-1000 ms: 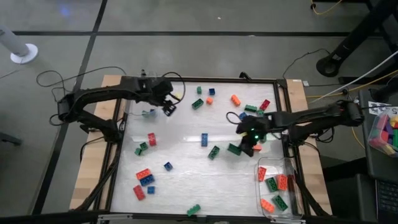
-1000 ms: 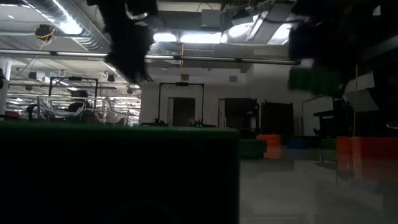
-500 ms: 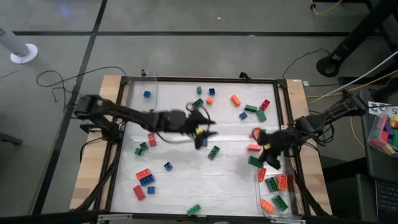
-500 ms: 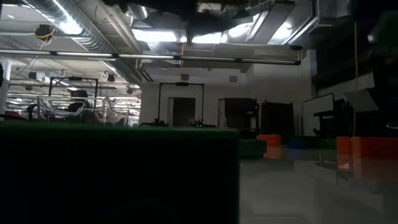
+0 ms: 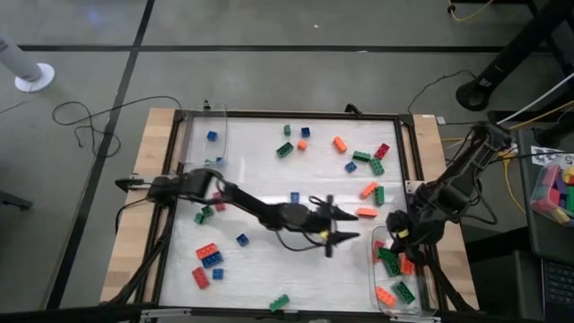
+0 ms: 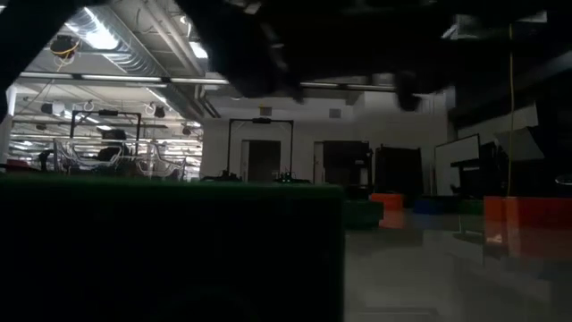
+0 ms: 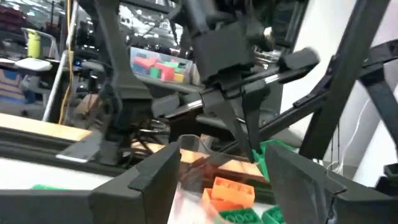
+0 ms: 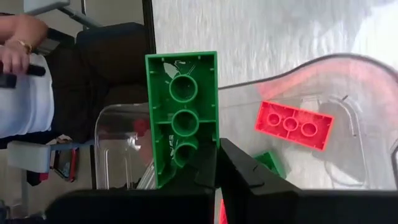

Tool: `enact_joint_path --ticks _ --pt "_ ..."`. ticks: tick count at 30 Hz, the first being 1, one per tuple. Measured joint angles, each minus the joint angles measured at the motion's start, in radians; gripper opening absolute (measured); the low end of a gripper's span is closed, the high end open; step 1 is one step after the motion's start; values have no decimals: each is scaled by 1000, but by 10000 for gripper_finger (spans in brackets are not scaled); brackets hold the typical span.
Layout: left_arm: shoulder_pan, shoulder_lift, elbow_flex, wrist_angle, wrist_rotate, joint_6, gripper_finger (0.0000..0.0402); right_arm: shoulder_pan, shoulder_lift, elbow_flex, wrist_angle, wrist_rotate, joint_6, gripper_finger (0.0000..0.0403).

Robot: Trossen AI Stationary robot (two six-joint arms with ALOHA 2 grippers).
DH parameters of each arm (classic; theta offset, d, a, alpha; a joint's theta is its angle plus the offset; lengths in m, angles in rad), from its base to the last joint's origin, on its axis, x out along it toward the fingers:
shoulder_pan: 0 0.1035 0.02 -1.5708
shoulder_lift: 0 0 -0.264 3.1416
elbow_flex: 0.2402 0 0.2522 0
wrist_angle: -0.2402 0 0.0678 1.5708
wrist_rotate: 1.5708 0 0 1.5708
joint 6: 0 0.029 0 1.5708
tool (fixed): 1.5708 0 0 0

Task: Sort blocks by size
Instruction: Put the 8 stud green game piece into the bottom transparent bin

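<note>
Many small blocks, such as a blue one and a red one, lie scattered on the white table top. My right gripper is at the table's right near corner, shut on a long green brick above a clear container. That container holds red, orange and green bricks. My left gripper reaches across the middle of the table toward it. It is open, close to level and has nothing between its fingers. My right gripper pinches the long green brick by one end between its two fingers. The fingers slant down from the table's right side and lie along the brick. The brick sticks out beyond the fingertips with its hollow underside toward the wrist camera, clear above the container.
A second clear container at the far left holds a small blue block. Black frame rails edge the table. A box of coloured blocks stands off the right side. A person sits beyond the right near corner.
My left gripper has swept from the far left container across the table toward the right near corner, tipping from pointing down to about level, its jaws open. My right gripper has carried the green brick from the table's right middle toward the near edge, over the clear container.
</note>
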Motion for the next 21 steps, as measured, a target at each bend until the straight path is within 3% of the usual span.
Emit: enact_joint_path --ticks 4,10,13,21 --pt "-1 115 214 -88 -3 3 224 31 0 0 -12 3 20 11" --pt "0 170 430 -312 -23 31 224 39 34 0 -25 0 20 12" --pt "-7 173 466 -413 -27 54 224 39 53 0 -29 1 17 12" --pt "-24 174 468 -490 -40 57 224 39 67 0 -12 54 16 12"
